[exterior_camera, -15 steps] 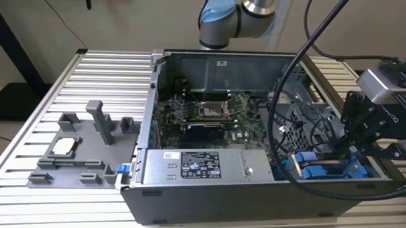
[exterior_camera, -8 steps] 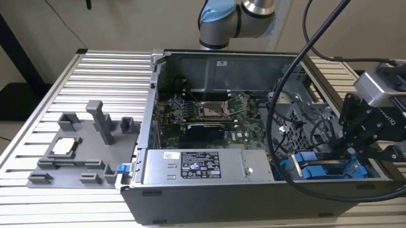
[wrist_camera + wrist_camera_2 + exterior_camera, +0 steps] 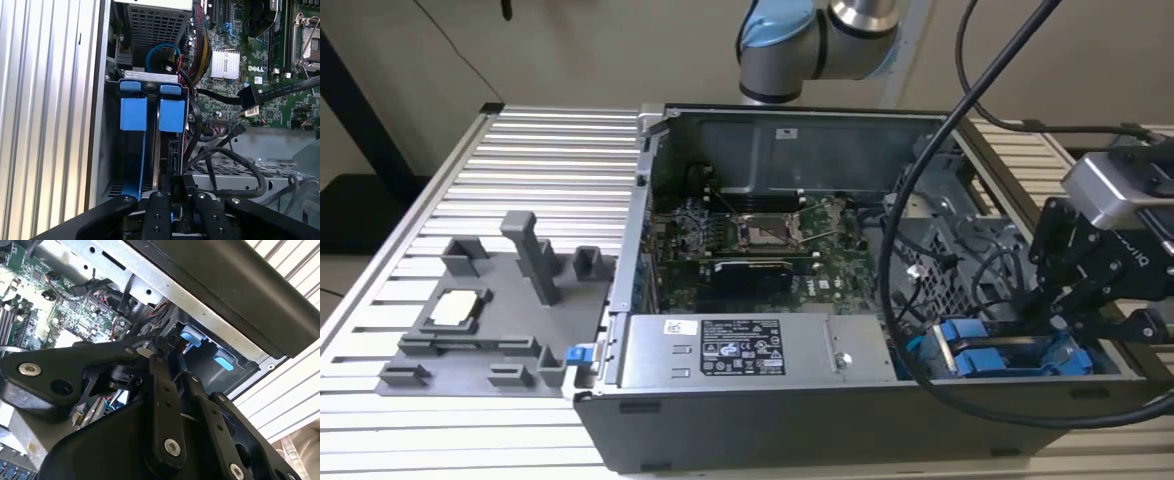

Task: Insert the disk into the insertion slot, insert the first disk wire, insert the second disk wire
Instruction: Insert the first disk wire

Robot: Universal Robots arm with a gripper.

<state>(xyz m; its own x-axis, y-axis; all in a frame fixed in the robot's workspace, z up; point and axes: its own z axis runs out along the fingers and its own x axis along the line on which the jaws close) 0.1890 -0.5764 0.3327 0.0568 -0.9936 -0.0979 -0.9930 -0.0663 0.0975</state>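
Note:
The disk (image 3: 172, 146) sits edge-on in the insertion slot of the open computer case (image 3: 854, 420), its blue carrier (image 3: 172, 115) beside a second blue carrier (image 3: 133, 114). In the exterior view both blue carriers (image 3: 981, 358) show in the bay at the case's right front corner. My gripper (image 3: 176, 192) hangs over that bay, right at the disk's rear edge. Its black fingers (image 3: 159, 202) are closed on a small black wire connector (image 3: 176, 182). In the second wrist view the gripper (image 3: 152, 347) has its tips together near the blue tabs (image 3: 192, 337).
Black cables (image 3: 235, 160) loop beside the bay and over the motherboard (image 3: 774, 240). A labelled power supply (image 3: 727, 350) fills the case front. A grey fixture (image 3: 494, 300) stands on the slatted table (image 3: 547, 150) at the exterior view's left.

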